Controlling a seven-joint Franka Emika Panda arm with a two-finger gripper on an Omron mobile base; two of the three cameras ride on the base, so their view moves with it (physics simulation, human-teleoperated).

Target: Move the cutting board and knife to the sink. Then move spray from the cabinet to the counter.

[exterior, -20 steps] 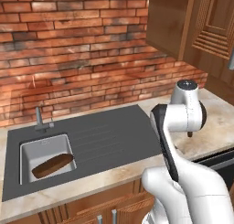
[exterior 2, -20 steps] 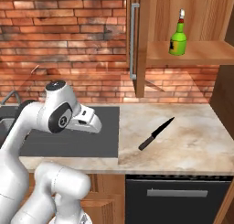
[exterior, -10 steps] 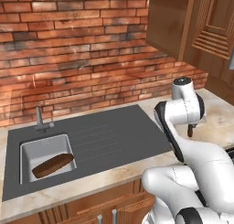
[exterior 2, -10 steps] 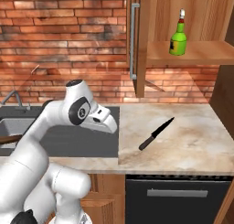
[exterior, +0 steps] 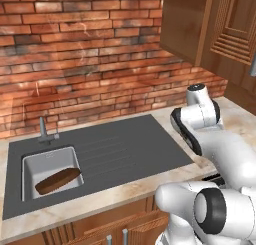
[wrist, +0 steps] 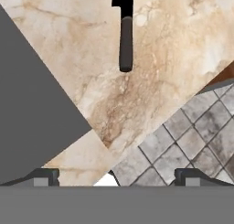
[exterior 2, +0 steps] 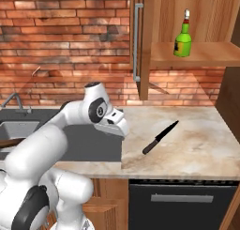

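The dark brown cutting board [exterior: 57,180] lies inside the sink [exterior: 30,165], beside the small tap [exterior: 44,131]. A black knife [exterior 2: 160,137] rests on the beige counter [exterior 2: 199,147]; in the hand view its handle [wrist: 125,45] points toward me. My gripper [wrist: 117,177] is open with nothing between its fingers, hovering over the counter's front edge just left of the knife, where its hand [exterior 2: 121,126] shows. The green spray [exterior 2: 183,36] stands upright on the shelf of the open cabinet [exterior 2: 206,53].
The dark grey drainboard [exterior: 120,149] lies between sink and counter. The cabinet door with its grey bar handle [exterior 2: 136,41] hangs open above the counter's left part. A dark appliance front [exterior 2: 176,201] sits under the counter. Floor tiles [wrist: 183,150] lie beyond the counter edge.
The arm has swung right, from over the drainboard to the counter near the knife. Board, knife and spray have stayed put.
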